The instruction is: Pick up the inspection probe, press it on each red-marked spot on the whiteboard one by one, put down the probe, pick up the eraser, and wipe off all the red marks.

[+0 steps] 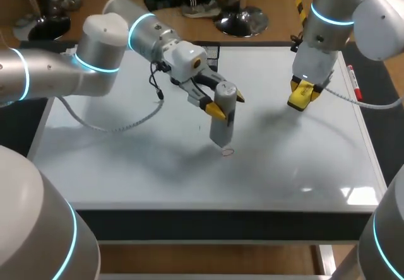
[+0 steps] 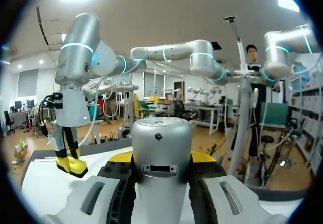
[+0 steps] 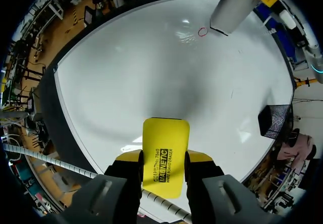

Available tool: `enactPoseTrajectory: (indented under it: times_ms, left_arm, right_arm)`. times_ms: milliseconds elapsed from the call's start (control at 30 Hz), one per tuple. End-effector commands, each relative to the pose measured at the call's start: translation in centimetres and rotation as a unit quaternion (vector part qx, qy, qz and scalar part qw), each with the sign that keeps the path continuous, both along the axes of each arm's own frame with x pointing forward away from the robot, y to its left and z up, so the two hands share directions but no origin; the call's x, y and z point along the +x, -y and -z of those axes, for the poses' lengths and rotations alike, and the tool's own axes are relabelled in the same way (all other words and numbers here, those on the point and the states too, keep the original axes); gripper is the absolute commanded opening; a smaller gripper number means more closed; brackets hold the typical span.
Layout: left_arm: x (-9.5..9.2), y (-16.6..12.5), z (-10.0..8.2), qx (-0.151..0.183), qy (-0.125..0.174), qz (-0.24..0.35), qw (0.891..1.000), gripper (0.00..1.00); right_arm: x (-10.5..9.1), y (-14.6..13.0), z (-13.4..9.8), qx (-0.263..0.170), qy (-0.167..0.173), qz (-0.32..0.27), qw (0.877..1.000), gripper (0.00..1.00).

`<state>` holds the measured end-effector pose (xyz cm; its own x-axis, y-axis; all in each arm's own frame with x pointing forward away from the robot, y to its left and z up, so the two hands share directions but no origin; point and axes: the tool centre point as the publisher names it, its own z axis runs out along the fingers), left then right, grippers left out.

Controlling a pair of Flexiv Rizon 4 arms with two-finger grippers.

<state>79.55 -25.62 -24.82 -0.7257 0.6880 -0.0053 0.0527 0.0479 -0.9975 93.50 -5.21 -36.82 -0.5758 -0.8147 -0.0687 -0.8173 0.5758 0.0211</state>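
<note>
The grey cylindrical inspection probe [image 1: 222,125] stands nearly upright over the whiteboard [image 1: 126,160], and my left gripper [image 1: 226,103] is shut on its upper part. Its tip is right beside a small red circle mark [image 1: 228,152]; I cannot tell whether it touches the board. In the left wrist view the probe [image 2: 161,138] fills the gap between the fingers of my left gripper [image 2: 161,159]. My right gripper [image 1: 302,97] hangs above the board's right half, shut on the yellow eraser [image 3: 165,143]. From the right wrist view, the probe [image 3: 237,4] and the red mark [image 3: 202,32] lie far ahead.
A red marker pen [image 1: 355,83] lies along the board's right edge. A black mesh basket [image 1: 211,52] stands at the far edge behind my left gripper, also seen as the basket [image 3: 275,120] in the right wrist view.
</note>
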Motion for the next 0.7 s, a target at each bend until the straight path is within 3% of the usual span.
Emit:
enactPoseTrajectory:
  times_ms: [33, 167, 700]
  left_arm:
    - [1.0, -2.4, -1.6, 0.003, 0.007, -0.002, 1.0, 0.0]
    - [2.0, -3.8, -2.3, 0.012, 0.009, -0.005, 1.0, 0.0]
    - [5.6, -9.2, -4.5, -0.001, 0.008, -0.009, 1.0, 0.0]
  right_arm:
    - [0.0, 0.0, -0.1, -0.001, 0.0, -0.001, 1.0, 0.0]
    - [0.0, 0.0, -0.1, -0.001, 0.0, -0.001, 1.0, 0.0]
    - [0.0, 0.0, -0.1, -0.001, 0.0, -0.001, 1.0, 0.0]
